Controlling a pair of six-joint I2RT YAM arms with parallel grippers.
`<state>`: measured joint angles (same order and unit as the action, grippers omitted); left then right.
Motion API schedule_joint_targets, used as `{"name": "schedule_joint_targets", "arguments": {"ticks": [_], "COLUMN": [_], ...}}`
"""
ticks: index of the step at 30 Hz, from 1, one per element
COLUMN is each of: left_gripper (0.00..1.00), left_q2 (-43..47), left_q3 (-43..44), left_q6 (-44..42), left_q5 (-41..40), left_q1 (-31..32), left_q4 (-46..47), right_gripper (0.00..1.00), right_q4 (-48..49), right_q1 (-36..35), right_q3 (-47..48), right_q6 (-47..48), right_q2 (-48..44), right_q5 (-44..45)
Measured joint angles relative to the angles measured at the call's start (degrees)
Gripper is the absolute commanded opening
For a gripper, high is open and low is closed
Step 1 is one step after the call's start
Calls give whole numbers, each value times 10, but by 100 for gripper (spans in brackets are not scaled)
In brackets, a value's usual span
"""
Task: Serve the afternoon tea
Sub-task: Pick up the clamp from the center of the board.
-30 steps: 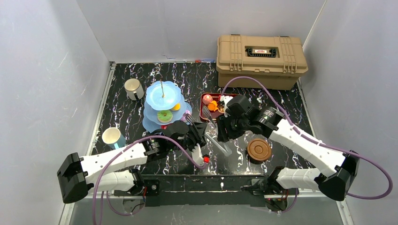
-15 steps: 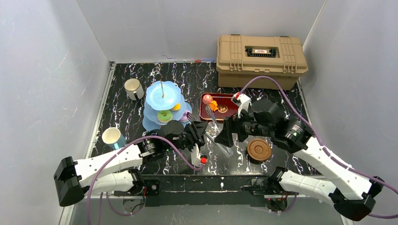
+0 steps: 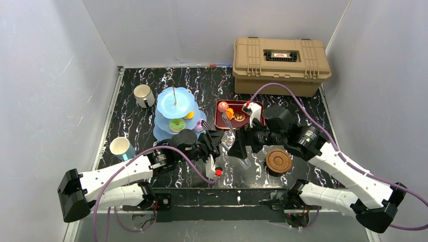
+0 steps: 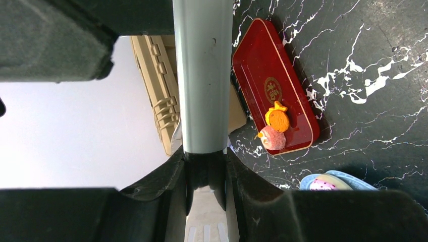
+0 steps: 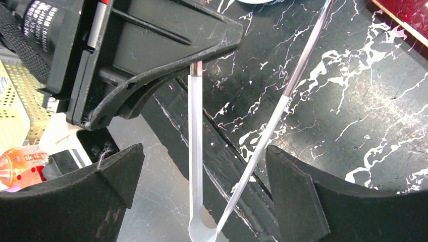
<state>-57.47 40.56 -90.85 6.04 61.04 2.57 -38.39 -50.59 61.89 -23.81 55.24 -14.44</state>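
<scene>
Metal tongs [image 5: 195,151] fill the small gap between your two arms, mid-frame. Your left gripper [image 4: 204,174] pinches them tight; your right gripper [image 5: 199,196] leans in low, spread wide.

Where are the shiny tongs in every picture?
Top view: the tongs are at centre, just below the red tray.
Left wrist: the tongs are the grey bar at top centre, pinched in the left hand.
Right wrist: two thin arms at centre, joined at the bottom.
Shared landmark: the red tray, in all three.
</scene>
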Motion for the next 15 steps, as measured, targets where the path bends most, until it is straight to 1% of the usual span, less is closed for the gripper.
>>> {"name": "schedule_joint_targets", "arguments": {"ticks": [9,15], "left_gripper": [0,0], "left_q2": [0,-1], "left_q3": [0,10], "left_q6": [2,7], "left_q5": [0,0], "left_q1": [0,0], "left_q4": [0,0], "right_gripper": [99,99], "right_q4": [5,41], "right_q1": [0,0], "right_q3": [-32,-43], "right_q6": [0,-2], "right_q2": [-1,13], "right_q5": [-11,-19]}}
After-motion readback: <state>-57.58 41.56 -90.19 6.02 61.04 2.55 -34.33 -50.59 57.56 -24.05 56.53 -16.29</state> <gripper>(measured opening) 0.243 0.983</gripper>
